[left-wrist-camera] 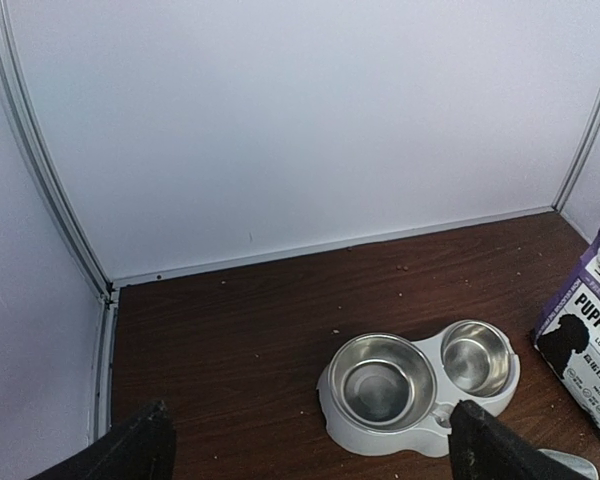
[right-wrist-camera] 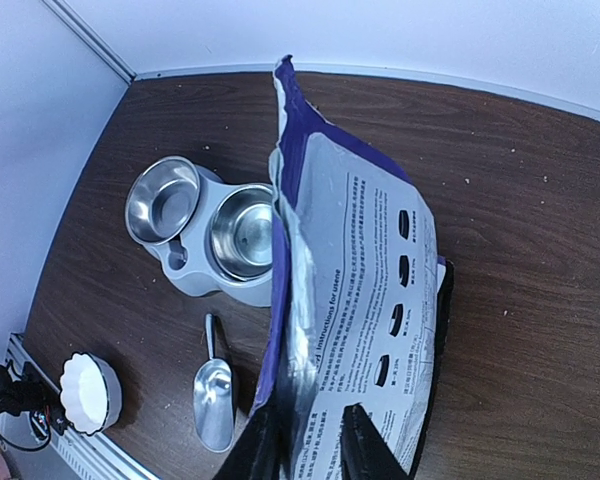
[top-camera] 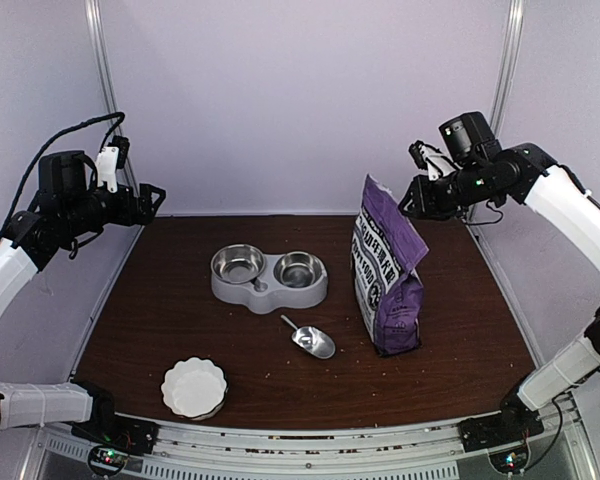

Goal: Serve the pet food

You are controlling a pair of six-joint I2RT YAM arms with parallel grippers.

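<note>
We take the task to be at its opening step: both bowls of the feeder (top-camera: 268,278) are bare metal and nothing is grasped. Taking the feeder as the dial centre in the top view, the bag (top-camera: 387,270) stands upright at 3 o'clock with its top torn open, the scoop (top-camera: 312,340) lies flat on the desk (top-camera: 160,320) at 5 o'clock, and the white dish (top-camera: 194,387) sits at 7 o'clock. No heap of pet food is visible in any view; we judge it to be inside the bag. The left hand (top-camera: 150,200) hangs high at 10 o'clock with its jaws wide apart and empty. The right hand (top-camera: 412,200) hovers at 2 o'clock, just above the bag's open mouth, its fingers (right-wrist-camera: 360,450) a narrow gap apart and gripping nothing we can see. The next move, in our judgement, calls for one hand to steady the bag while the other collects the scoop by its handle.
</note>
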